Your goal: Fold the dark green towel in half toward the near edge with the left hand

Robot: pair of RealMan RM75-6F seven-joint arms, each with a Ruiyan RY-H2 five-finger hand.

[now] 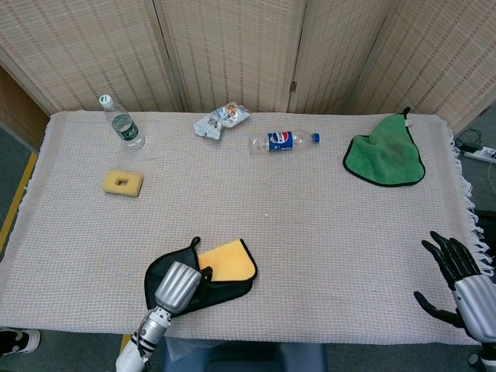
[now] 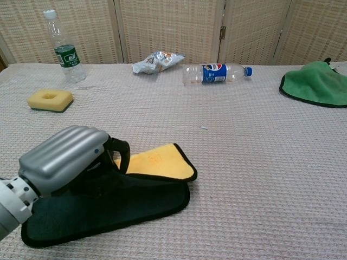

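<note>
Looking through the head view, I see my left robot hand (image 1: pixel 179 285) gripping the far edge of the dark green towel with black trim (image 1: pixel 166 271) near the desk's (image 1: pixel 310 256) near edge, the flap turned over to show its yellow underside (image 1: pixel 230 261). My right robot hand (image 1: pixel 457 273) hangs off the desk's near right corner, fingers spread, holding nothing. Further away lie a yellow sponge (image 1: pixel 122 182), a clear water bottle (image 1: pixel 122 124) and a bright green cloth (image 1: pixel 385 153).

From the chest view, the left robot hand (image 2: pixel 68 157) clasps the towel (image 2: pixel 108 208); the yellow flap (image 2: pixel 157 161) rests on the lower layer. A Pepsi bottle (image 2: pixel 216 72) lies on its side far back.
</note>
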